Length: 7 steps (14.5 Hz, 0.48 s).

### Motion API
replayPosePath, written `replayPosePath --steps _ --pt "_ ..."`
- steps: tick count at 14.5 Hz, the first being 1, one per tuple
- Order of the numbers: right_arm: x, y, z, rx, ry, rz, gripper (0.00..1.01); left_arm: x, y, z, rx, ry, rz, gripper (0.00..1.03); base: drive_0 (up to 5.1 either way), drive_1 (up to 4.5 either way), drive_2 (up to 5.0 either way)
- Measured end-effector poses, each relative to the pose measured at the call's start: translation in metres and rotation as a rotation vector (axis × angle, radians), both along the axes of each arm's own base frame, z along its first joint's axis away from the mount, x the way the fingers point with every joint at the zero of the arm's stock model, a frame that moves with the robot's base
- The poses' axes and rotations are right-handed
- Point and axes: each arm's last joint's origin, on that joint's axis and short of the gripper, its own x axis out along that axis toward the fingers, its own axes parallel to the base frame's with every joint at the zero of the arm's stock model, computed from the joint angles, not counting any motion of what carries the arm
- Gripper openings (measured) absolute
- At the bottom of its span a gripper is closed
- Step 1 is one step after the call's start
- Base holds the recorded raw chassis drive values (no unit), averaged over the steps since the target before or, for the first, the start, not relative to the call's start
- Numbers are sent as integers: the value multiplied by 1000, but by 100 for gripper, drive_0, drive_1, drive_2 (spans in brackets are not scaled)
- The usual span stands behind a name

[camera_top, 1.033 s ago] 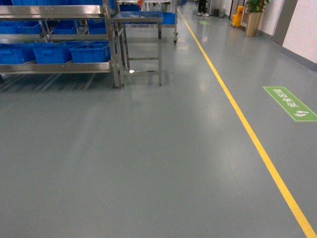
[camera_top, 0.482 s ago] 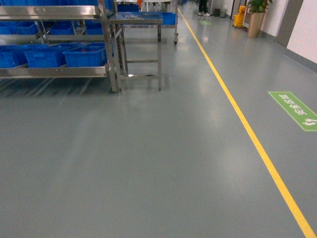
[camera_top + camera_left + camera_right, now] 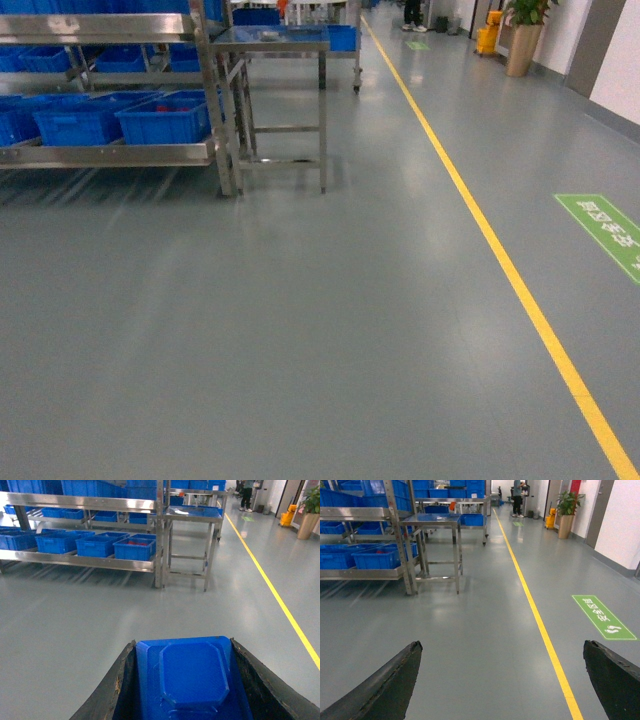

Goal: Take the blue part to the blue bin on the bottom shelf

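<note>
In the left wrist view, my left gripper (image 3: 183, 642) is shut on the blue part (image 3: 192, 675), a flat blue plastic piece with a raised octagonal face, held between the two black fingers above bare floor. The bottom shelf (image 3: 110, 155) is a steel rack level at the far left, also seen in the left wrist view (image 3: 85, 560), some distance ahead. Blue bins (image 3: 165, 120) stand in a row on it; the nearest blue bin (image 3: 134, 549) has something red inside. My right gripper (image 3: 502, 643) is open with only floor between its fingers. Neither gripper shows in the head view.
A steel table (image 3: 275, 40) stands just right of the rack. A yellow floor line (image 3: 500, 260) runs along the aisle, with a green floor sign (image 3: 605, 225) beyond it. A potted plant (image 3: 525, 30), a yellow bucket (image 3: 487, 38) and a person (image 3: 517, 495) are far back.
In the head view the rack and table have slid left and lower, and the green sign has moved down and right. The base is rolling along the aisle.
</note>
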Motion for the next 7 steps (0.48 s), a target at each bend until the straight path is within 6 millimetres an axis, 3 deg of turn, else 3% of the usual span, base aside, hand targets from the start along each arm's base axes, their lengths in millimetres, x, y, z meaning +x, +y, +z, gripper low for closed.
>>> replayPosePath --steps 2,7 --pt "0 0 0 0 -5 0 98 0 0 0 0 0 2 43 -161 -161 -161" --pt "0 0 0 0 0 0 98 0 0 0 1 2 0 43 -7 423 -437"
